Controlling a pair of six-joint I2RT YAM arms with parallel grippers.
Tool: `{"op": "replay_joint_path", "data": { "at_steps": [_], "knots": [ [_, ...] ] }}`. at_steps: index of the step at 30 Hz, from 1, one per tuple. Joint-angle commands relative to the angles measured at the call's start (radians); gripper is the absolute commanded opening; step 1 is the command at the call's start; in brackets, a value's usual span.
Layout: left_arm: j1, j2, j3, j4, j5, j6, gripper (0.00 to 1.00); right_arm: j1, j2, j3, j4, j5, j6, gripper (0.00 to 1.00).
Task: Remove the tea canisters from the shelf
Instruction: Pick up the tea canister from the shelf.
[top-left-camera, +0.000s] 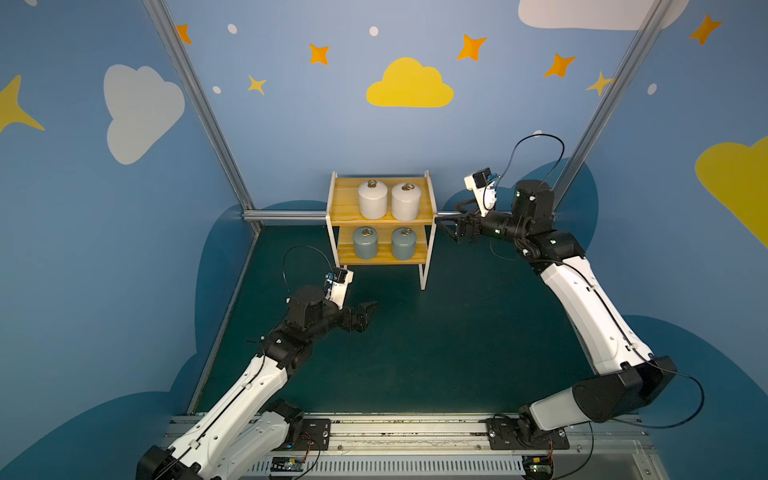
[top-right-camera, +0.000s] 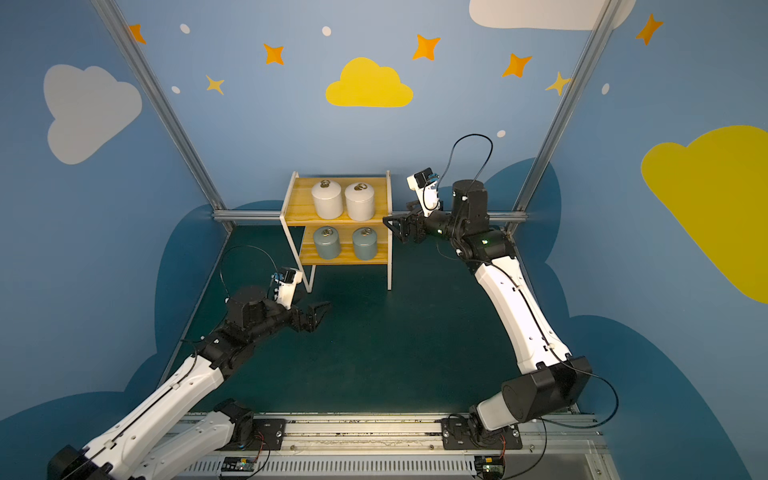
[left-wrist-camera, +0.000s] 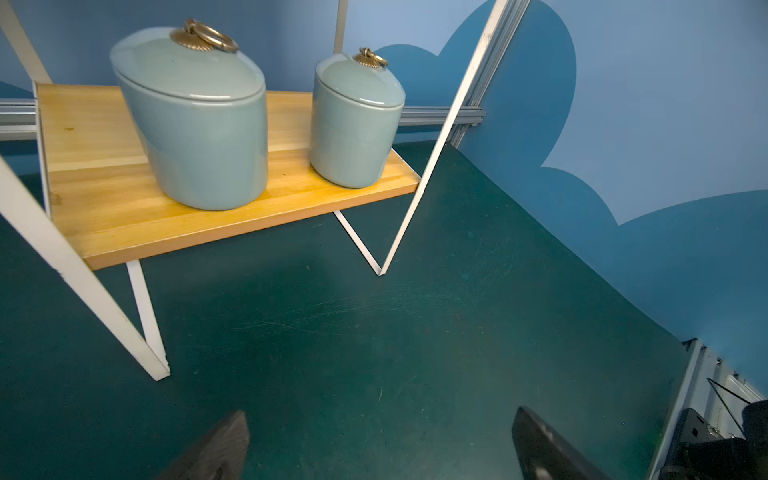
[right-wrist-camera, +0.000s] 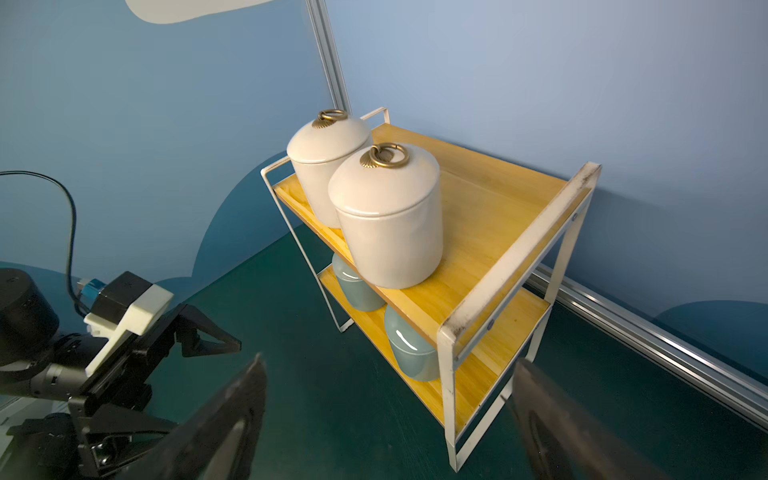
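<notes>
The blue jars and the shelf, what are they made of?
The grey-blue canisters look like glazed ceramic: smooth, glossy, with bright reflections. Their ring handles look like brass-coloured metal: dull gold, ribbed base. The shelf has boards of light wood, probably, with grain lines showing; its frame seems thin white-painted metal, scuffed in places.

1. The shelf (top-left-camera: 343, 203), two yellow boards in a thin white frame, is standing upright at 12 o'clock on the worktop (top-left-camera: 415, 353).
2. The left white canister (top-left-camera: 372, 199) is sitting upright and lidded on the upper board, just beside the right white canister (top-left-camera: 405, 202) at its 9 o'clock.
3. The left grey-blue canister (top-left-camera: 365, 244) and the right grey-blue canister (top-left-camera: 403, 244) are sitting upright on the lower board, lids on, with a gap between them.
</notes>
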Motion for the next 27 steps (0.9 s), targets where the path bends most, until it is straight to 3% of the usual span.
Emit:
{"op": "replay_joint_path", "data": {
  "at_steps": [1, 27],
  "knots": [
    [-0.013, 0.008, 0.002, 0.026, 0.010, -0.017, 1.00, 0.027, 0.044, 0.084, -0.054, -0.034, -0.022, 0.94],
    [-0.038, -0.065, -0.046, 0.024, -0.012, -0.033, 1.00, 0.108, 0.395, 0.535, -0.207, 0.003, -0.067, 0.94]
  ]
}}
